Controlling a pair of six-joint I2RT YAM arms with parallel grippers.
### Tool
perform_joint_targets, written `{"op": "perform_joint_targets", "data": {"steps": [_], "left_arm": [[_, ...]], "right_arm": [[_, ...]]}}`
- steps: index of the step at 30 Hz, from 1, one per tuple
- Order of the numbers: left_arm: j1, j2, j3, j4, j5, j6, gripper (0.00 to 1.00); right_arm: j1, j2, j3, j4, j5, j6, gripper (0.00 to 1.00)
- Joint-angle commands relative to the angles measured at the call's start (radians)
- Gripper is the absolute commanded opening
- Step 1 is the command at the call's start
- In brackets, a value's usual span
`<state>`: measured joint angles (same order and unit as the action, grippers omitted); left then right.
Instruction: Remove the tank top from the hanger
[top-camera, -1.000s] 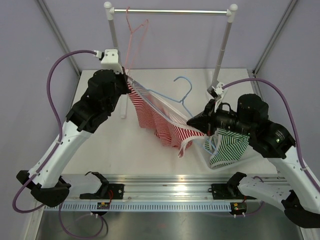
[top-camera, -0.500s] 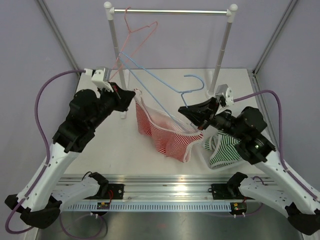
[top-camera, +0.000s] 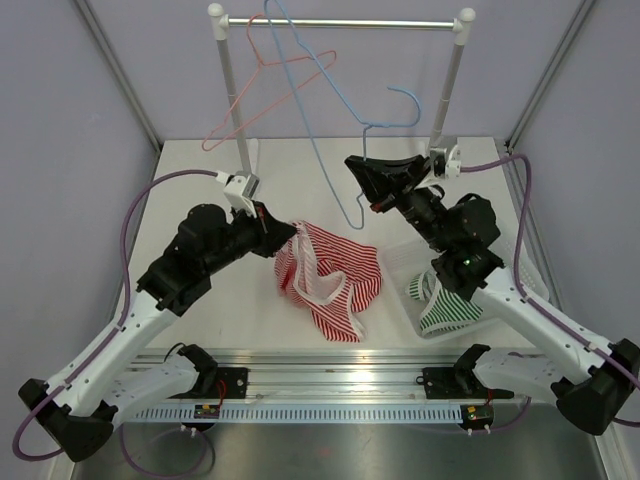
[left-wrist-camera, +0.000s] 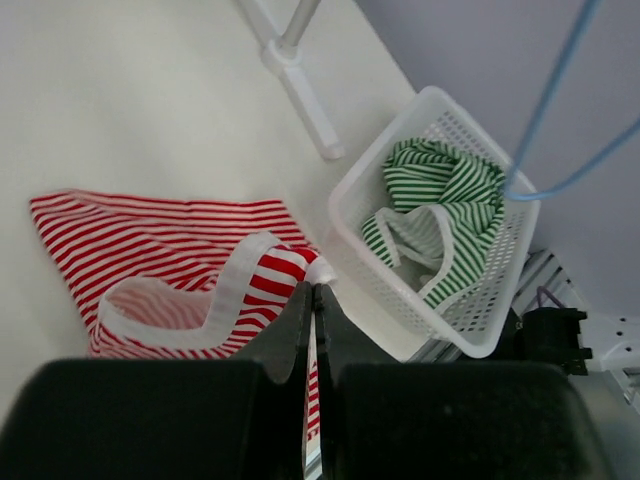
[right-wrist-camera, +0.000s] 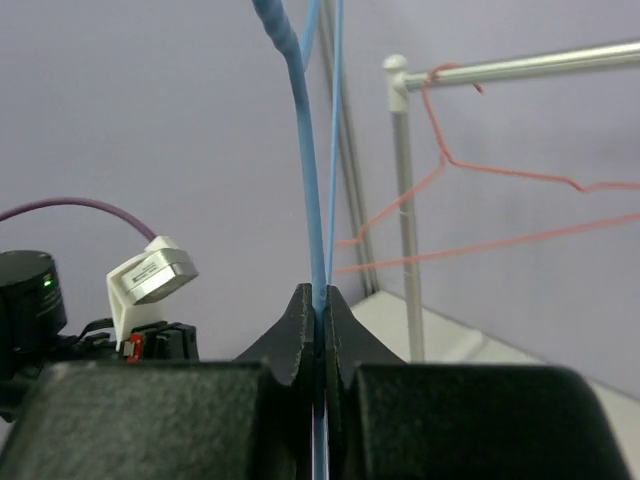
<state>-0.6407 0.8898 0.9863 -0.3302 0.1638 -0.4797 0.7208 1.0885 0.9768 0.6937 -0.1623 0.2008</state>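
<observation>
Fabric of the red-striped tank top (left-wrist-camera: 150, 240) is lying crumpled on the desk (left-wrist-camera: 120, 110), near the middle and fully clear of the blue hanger (right-wrist-camera: 305, 170). One white-edged strap is rising from the heap into the left end effector (left-wrist-camera: 312, 300), which is clenched on that strap well above the desk. The right end effector (right-wrist-camera: 316, 300) is grasping the blue hanger's wire between its closed fingers and holding it up in the air, above and behind the tank top. A pink hanger (right-wrist-camera: 500, 172) is hanging on the rail (right-wrist-camera: 540, 62) at the far side. A green-striped top (left-wrist-camera: 440, 190) is sitting in a white basket (left-wrist-camera: 400, 320) at the near right.
</observation>
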Motion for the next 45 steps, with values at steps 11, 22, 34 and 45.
{"op": "perform_joint_targets", "data": {"steps": [11,22,34,45], "left_arm": [[-0.04,-0.012,0.132,-0.337,-0.339,0.038,0.72],[-0.042,-0.1,0.153,-0.498,-0.417,0.118,0.99],[-0.05,-0.135,0.095,-0.52,-0.509,0.125,0.99],[-0.071,-0.039,0.034,-0.451,-0.549,-0.022,0.99]], "right_arm": [[0.003,0.06,0.607,-1.36,0.611,0.035,0.0],[-0.279,0.511,1.211,-1.546,0.382,-0.051,0.0],[-0.463,0.936,1.699,-1.647,0.187,-0.1,0.0],[-0.465,0.852,1.518,-1.623,0.187,-0.09,0.38]]}}
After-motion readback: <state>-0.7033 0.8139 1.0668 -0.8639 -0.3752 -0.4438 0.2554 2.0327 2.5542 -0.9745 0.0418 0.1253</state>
